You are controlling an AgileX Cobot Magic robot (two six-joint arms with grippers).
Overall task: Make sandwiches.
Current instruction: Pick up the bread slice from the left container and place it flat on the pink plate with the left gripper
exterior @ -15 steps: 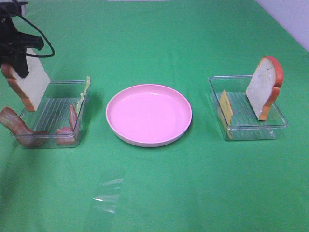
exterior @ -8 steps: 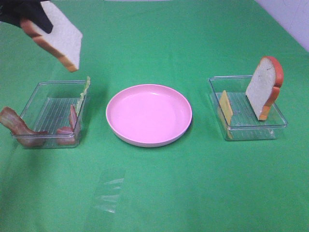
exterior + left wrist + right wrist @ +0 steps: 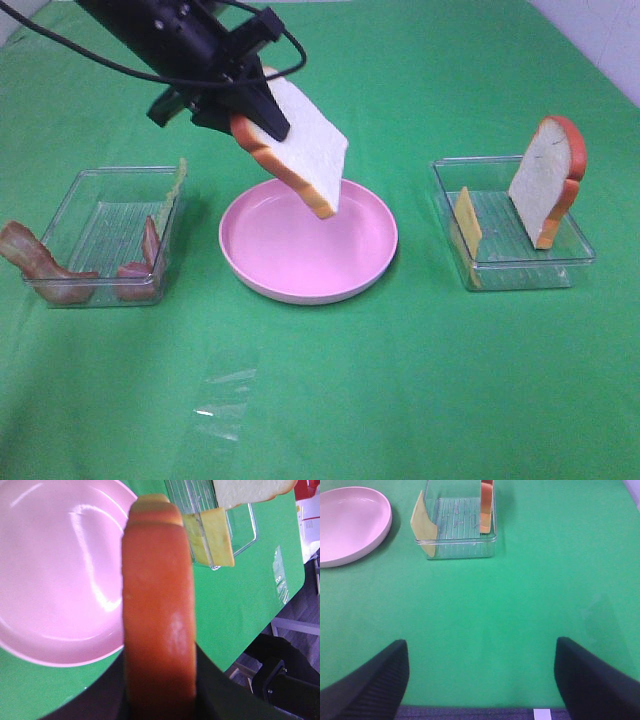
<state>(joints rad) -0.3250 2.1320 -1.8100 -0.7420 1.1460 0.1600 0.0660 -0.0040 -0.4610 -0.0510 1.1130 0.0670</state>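
Observation:
My left gripper (image 3: 250, 112) is shut on a white bread slice (image 3: 298, 152) with orange-brown crust and holds it tilted in the air over the far left part of the round pink plate (image 3: 371, 260). In the left wrist view the slice's crust edge (image 3: 157, 610) fills the middle, above the plate (image 3: 55, 580). A second bread slice (image 3: 547, 180) leans upright in the right clear tray (image 3: 575, 255), beside a yellow cheese slice (image 3: 467, 221). Bacon strips (image 3: 35, 262) and pale green lettuce (image 3: 176, 184) sit in the left clear tray (image 3: 95, 180). My right gripper (image 3: 480, 680) is open and empty above the cloth.
A green cloth covers the table. A small clear plastic sheet (image 3: 226, 393) lies on it near the front, left of centre. The table's right edge and a white wall show at the far right.
My left gripper has carried the bread slice from above the left tray rightwards, until it hangs over the pink plate. The right arm has not moved.

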